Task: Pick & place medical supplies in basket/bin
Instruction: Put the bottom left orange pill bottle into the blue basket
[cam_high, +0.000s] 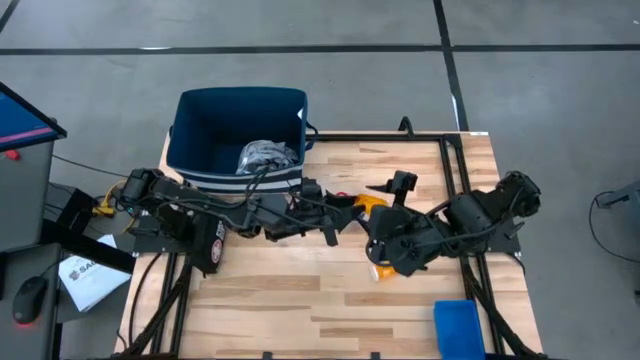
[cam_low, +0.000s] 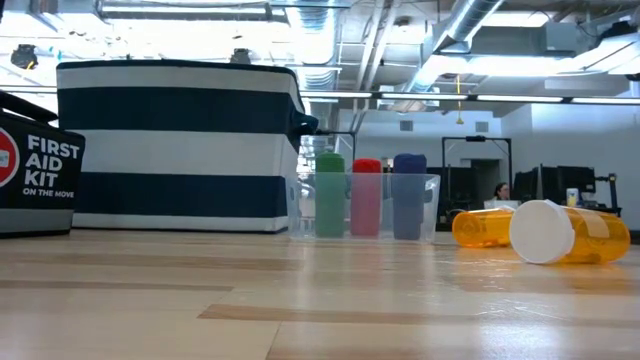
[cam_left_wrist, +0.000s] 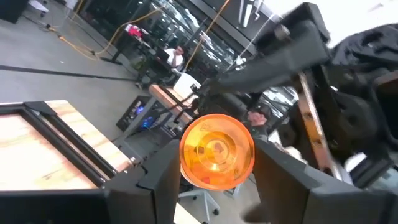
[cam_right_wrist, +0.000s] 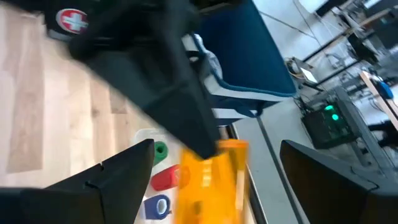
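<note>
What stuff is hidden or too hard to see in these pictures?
- High view: the arms cover most of the clear tray and its cylinders.
- Low view: the wall of the navy basket hides the cloth bundle inside.
- High view: the bottom edge cuts off the blue bin.
- Right wrist view: the orange pill bottle is blurred, label unreadable.

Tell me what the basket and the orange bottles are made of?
The basket looks like matte woven fabric: soft, slightly bowed sides and flat navy-and-white stripes. The orange bottles look like glossy plastic, since light passes through them; one has an opaque white cap, probably plastic too.
</note>
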